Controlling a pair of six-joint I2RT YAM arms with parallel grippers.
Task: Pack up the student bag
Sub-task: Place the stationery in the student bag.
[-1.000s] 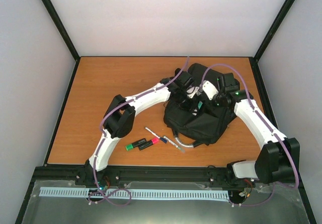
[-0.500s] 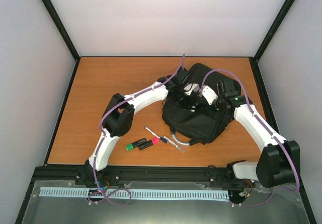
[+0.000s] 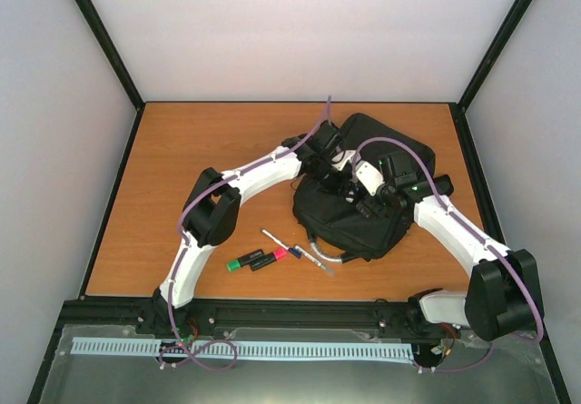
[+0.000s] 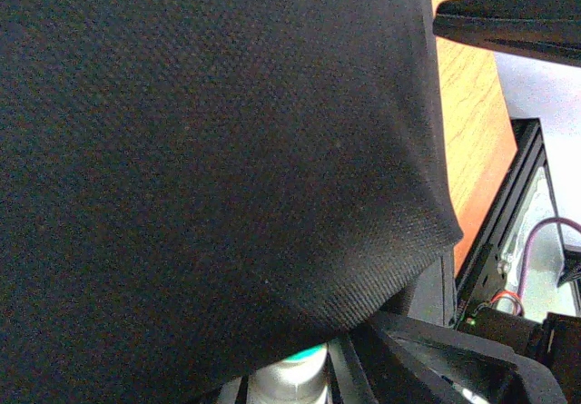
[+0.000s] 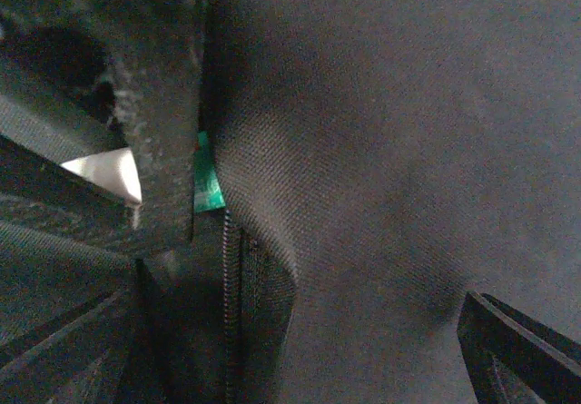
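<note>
Well, the student bag [image 3: 368, 231] lies flat directly beneath both grippers, its long axis running from the far side toward the arm bases, grey loop handle [image 3: 329, 257] pointing nearward. The left gripper [image 3: 336, 179] and right gripper [image 3: 368, 206] are buried in black fabric; the right one is open; whether the left clamps it, I cannot tell. Nearer and to their left lie a green marker [image 3: 240, 262], a pink marker [image 3: 270, 257] and pens [image 3: 276, 239], just beside the handle.
</note>
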